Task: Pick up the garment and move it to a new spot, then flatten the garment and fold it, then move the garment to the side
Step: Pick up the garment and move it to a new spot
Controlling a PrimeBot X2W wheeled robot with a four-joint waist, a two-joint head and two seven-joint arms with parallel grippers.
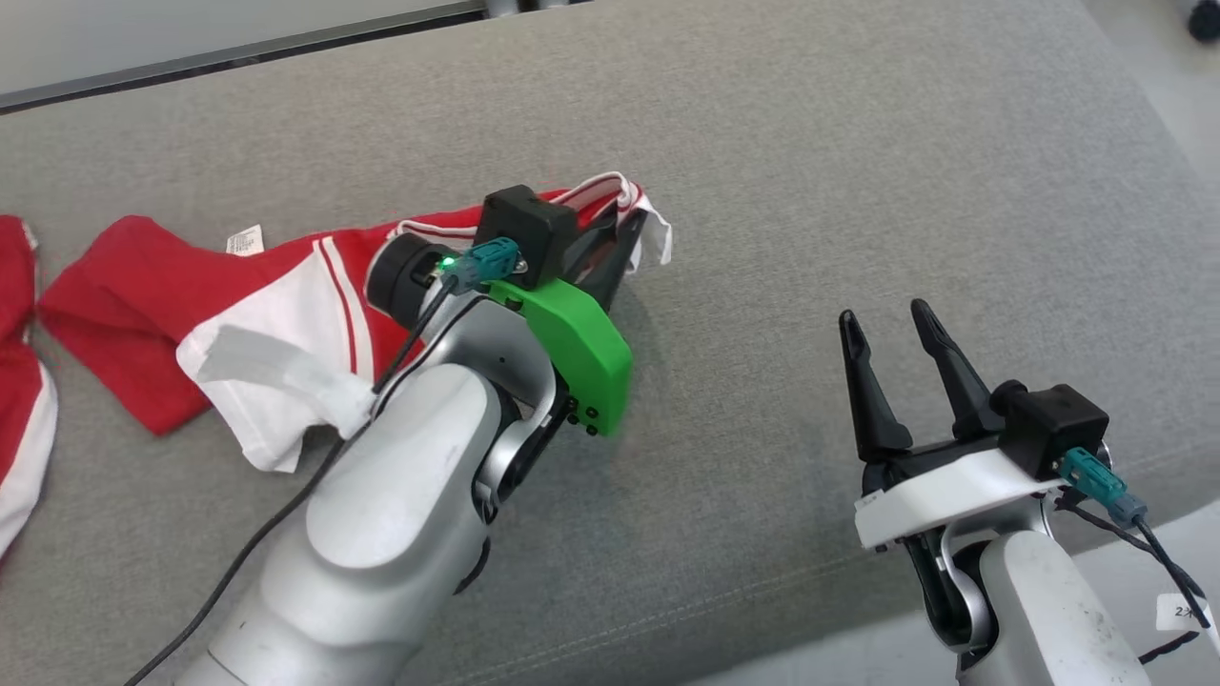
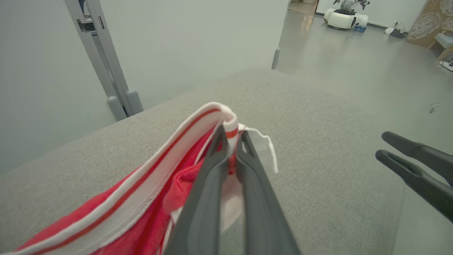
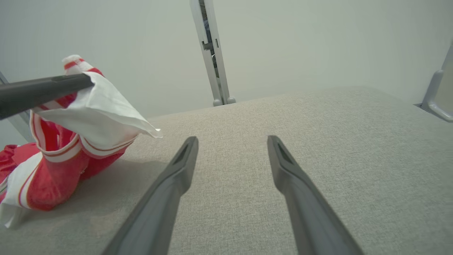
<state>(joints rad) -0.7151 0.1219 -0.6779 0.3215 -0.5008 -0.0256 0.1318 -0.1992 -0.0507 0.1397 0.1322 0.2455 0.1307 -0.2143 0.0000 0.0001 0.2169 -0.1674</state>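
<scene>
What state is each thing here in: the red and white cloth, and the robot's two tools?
Garment: crumpled and unfolded, its striped edge held up, the rest lying on the grey cushion.
Left tool: shut on the garment's striped edge.
Right tool: open, empty, apart from the garment.

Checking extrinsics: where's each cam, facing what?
Head: above, facing down at grey cushion; shows both forearms, left tool shut on garment, right tool open.
Left wrist: along its tool, toward pinched garment, floor beyond.
Right wrist: along its open tool, over cushion toward wall.
Shared: each wrist view catches the other tool.
</scene>
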